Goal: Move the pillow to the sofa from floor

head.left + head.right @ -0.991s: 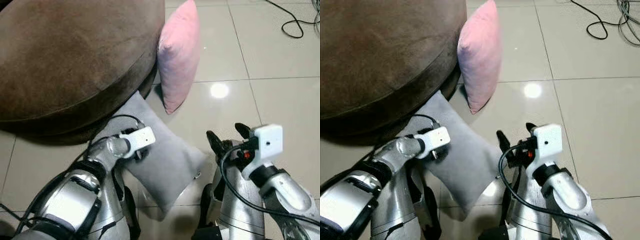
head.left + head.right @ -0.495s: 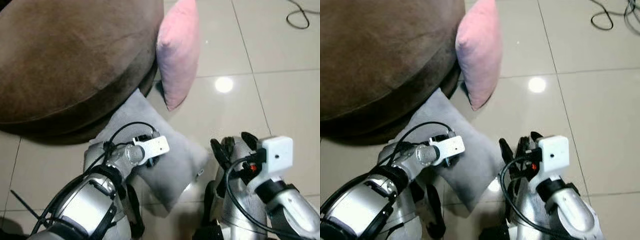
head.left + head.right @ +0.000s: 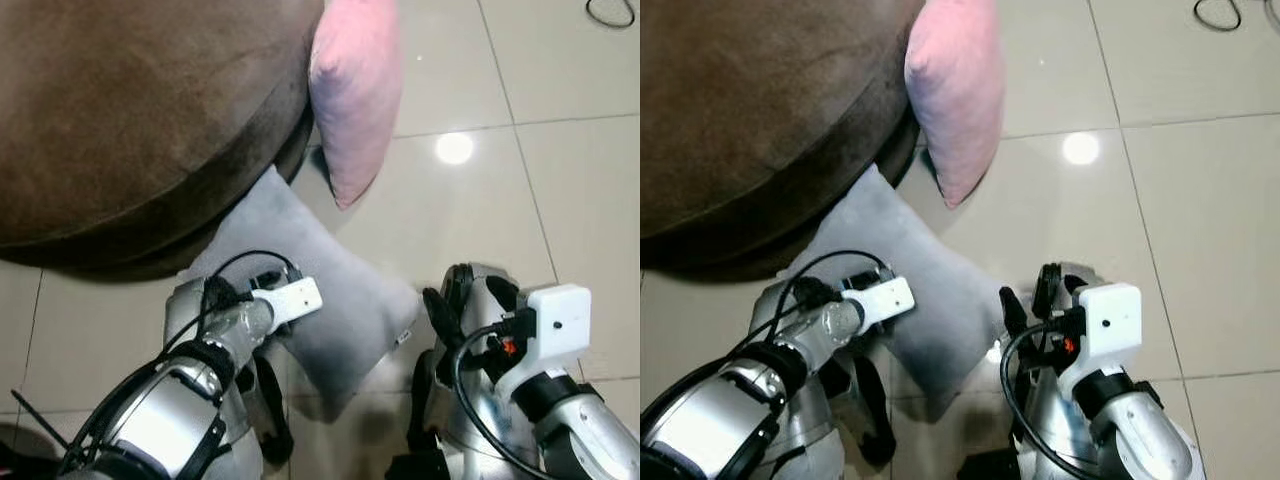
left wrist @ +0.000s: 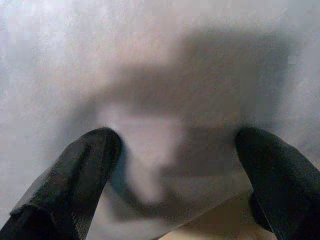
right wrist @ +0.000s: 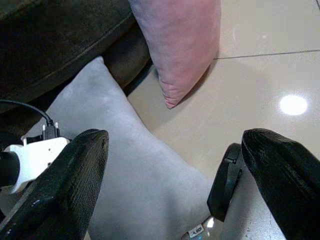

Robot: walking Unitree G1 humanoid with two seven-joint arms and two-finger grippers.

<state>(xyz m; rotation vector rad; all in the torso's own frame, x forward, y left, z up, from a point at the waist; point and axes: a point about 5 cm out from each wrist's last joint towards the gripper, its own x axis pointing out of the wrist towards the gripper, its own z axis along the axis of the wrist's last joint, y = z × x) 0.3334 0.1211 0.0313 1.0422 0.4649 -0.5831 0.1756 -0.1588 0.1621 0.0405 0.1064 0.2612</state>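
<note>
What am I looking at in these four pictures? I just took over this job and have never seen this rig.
You see a humanoid robot looking down at its own two silver arms. The two eye views come from a camera on its head and show the same scene. The other two come from cameras on the wrists, looking along each gripper's black fingers.

On the tiled floor a grey pillow lies flat, one corner resting against the side of a brown sofa. A pink pillow stands on its tip, leaning on the sofa.

The left gripper is down over the grey pillow, fingers spread; its wrist view is so close that the fabric is blurred, and nothing is pinched yet. The right gripper is open too, held beside the pillow's right corner. Nothing is held.
</note>
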